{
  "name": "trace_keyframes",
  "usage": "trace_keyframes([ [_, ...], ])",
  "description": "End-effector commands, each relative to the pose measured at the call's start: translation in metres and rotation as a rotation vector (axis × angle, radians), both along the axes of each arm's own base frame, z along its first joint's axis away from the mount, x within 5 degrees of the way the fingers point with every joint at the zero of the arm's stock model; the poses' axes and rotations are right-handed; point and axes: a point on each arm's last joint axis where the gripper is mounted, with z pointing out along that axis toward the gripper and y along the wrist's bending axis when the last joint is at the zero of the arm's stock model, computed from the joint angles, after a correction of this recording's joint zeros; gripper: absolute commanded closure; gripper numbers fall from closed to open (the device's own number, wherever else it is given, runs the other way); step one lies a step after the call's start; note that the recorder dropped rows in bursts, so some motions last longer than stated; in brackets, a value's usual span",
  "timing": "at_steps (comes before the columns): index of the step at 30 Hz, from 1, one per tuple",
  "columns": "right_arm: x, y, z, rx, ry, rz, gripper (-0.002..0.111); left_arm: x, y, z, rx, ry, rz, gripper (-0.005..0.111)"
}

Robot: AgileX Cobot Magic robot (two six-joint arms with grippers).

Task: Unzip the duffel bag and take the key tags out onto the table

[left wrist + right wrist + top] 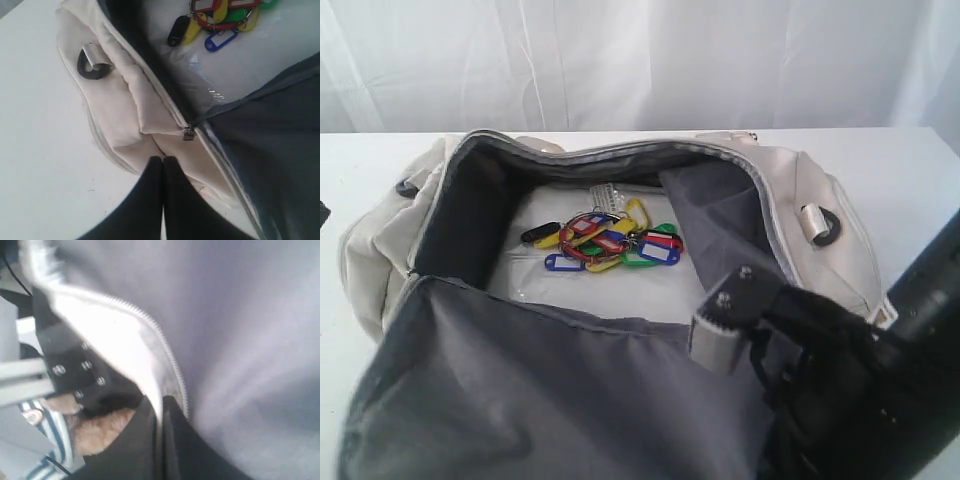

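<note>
The duffel bag (840,240) lies unzipped on the table (360,160), grey lining flap folded toward the camera. The key tags (610,245) rest inside on its pale floor. The right arm (880,390) overlaps the near rim.

Backdrop: white pleated curtain (620,60) filling the whole background.
Wrapping: clear, crinkled plastic film (200,75) lying over a flat white panel (610,290).
Cloth: blue-and-white striped fabric (52,440), blurred, just beside a brown fuzzy patch (100,432).

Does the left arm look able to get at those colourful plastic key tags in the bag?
Probably yes: the cream fabric duffel bag gapes open, the right gripper pinches its grey-lined flap back, and the key tags lie uncovered. The shut left gripper sits outside the bag's end and must clear its rim.
</note>
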Motion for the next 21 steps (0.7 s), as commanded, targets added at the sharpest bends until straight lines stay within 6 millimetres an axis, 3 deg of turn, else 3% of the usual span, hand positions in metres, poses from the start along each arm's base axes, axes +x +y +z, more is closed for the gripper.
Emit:
trace_keyframes([
  [1,-0.01,-0.013,-0.02,-0.113,0.036,0.047,0.108,-0.001,-0.001,0.0,-0.039,-0.005,0.004,0.107],
  [4,-0.011,-0.014,-0.022,-0.114,0.041,0.048,0.106,-0.002,-0.003,0.0,-0.063,0.006,-0.006,0.107],
  [7,-0.008,-0.011,-0.021,-0.091,0.01,0.034,0.095,-0.004,-0.006,0.0,-0.092,0.02,-0.015,0.107],
  [12,-0.003,-0.006,-0.01,-0.052,-0.02,0.026,0.054,-0.01,-0.017,0.001,-0.139,0.052,-0.158,0.107],
  [14,-0.001,-0.003,0.001,-0.034,-0.03,0.042,0.043,-0.016,-0.024,0.002,-0.177,0.071,-0.255,0.107],
  [21,0.021,0.016,0.06,0.12,-0.214,-0.033,0.05,-0.019,-0.038,-0.002,-0.23,0.147,-0.42,0.107],
])
